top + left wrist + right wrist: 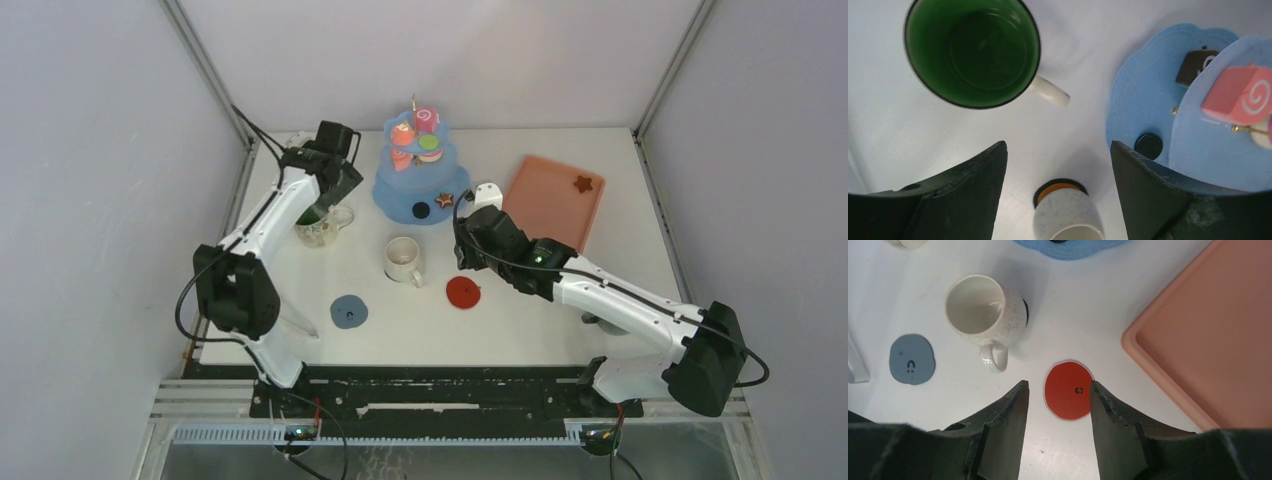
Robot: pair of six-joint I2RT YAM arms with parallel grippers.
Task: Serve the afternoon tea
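On the white table (560,300), the salmon tray (550,205) lies far right and the blue tiered stand (395,195) stands back centre. The left gripper (1057,150) hangs spread and empty just beside the green mug (973,50), while the right gripper (1058,387), also released, hovers over the red coaster (1068,385), near the cream mug (983,307). The pink swirl roll (427,118) tops the stand, and one brown star (583,183) lies on the tray.

Lab booth, white walls (450,50), table (420,335)
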